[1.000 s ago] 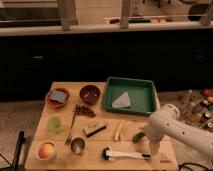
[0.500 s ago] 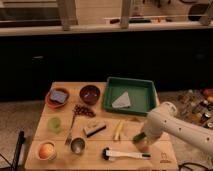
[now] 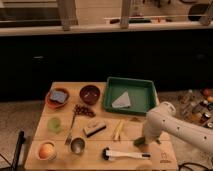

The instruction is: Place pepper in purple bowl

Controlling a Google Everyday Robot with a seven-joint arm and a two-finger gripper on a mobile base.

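The pepper [image 3: 138, 142] is a small green shape on the wooden table [image 3: 60, 162], near its front right. My gripper [image 3: 145, 139] hangs from the white arm [image 3: 172, 126] that reaches in from the right; it is right at the pepper and hides part of it. The purple bowl [image 3: 90, 94] stands at the back of the table, left of the green tray, well away from the gripper.
A green tray [image 3: 111, 95] holds a grey wedge. An orange bowl [image 3: 58, 98] holds a blue sponge. Grapes [image 3: 83, 110], a green cup [image 3: 54, 124], a steel cup [image 3: 77, 145], a block [image 3: 95, 128], a pale yellow stick [image 3: 118, 130] and a white-handled tool [image 3: 125, 154] lie around. Bottles [image 3: 197, 107] stand at the right.
The arm has moved a little to the left and lower, bringing the gripper onto the pepper. Nothing else on the table has moved.
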